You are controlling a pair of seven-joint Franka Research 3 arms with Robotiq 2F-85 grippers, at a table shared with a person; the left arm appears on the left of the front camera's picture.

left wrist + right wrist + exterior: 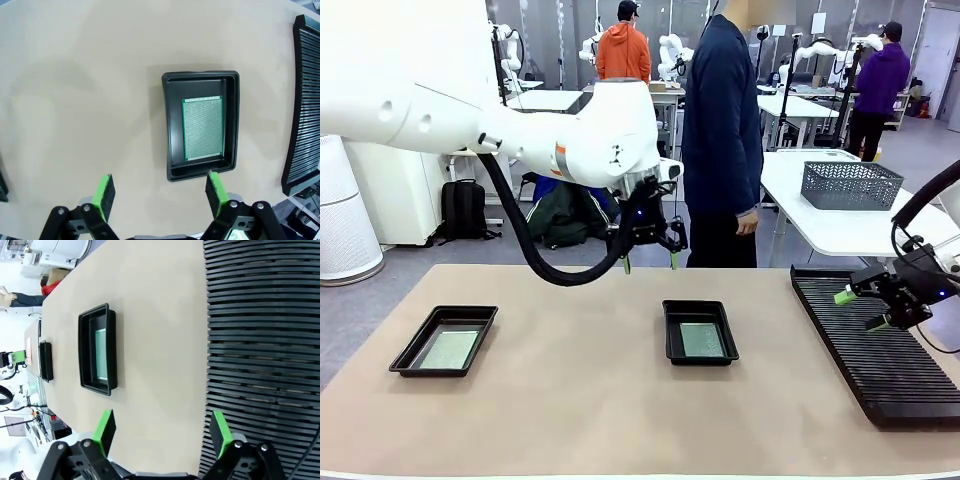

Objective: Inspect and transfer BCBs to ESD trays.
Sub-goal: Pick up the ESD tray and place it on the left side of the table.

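Both trays loaded; transfer looks done.
Left claw (650, 262) spread, empty, above the mid-worktop tray (700, 331) and its board (701, 340); right claw (861, 309) spread over the rack (875, 345); likely retreat next.

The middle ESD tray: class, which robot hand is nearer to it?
Left. The left hand, open, hovers high by the middle ESD tray, toward its near left side. The right hand, also open, hangs over the black slotted rack, well off to the tray's right.
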